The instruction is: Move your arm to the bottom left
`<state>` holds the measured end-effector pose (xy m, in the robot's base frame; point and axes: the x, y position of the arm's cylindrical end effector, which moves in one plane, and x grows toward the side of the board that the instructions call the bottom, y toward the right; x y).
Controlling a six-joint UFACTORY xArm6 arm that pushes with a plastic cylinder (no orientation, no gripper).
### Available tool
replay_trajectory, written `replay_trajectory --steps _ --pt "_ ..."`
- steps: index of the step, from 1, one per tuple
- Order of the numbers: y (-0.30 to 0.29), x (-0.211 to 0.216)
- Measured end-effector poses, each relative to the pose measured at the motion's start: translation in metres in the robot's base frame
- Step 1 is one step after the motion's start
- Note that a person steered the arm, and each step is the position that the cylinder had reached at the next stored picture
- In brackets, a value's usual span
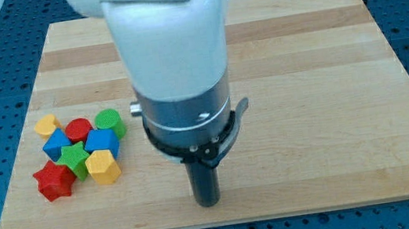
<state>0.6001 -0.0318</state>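
Tip (209, 202) right of red star block (54, 182)

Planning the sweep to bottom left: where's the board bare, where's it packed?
Bare: the whole right half of the wooden board, the top strip, and the bottom edge between my tip and the red star block. Crowded: the cluster at the view's left, yellow heart block to yellow hexagonal block.

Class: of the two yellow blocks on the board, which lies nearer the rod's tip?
The yellow block at the cluster's bottom right, up and left of my tip; the other yellow sits top left.
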Motion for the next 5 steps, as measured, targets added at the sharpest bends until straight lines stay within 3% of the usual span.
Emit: replay_trajectory --steps 1,3,5 --pt "-0.058 0.0" --pt "-0.227 0.004" --pt "-0.25 -0.039"
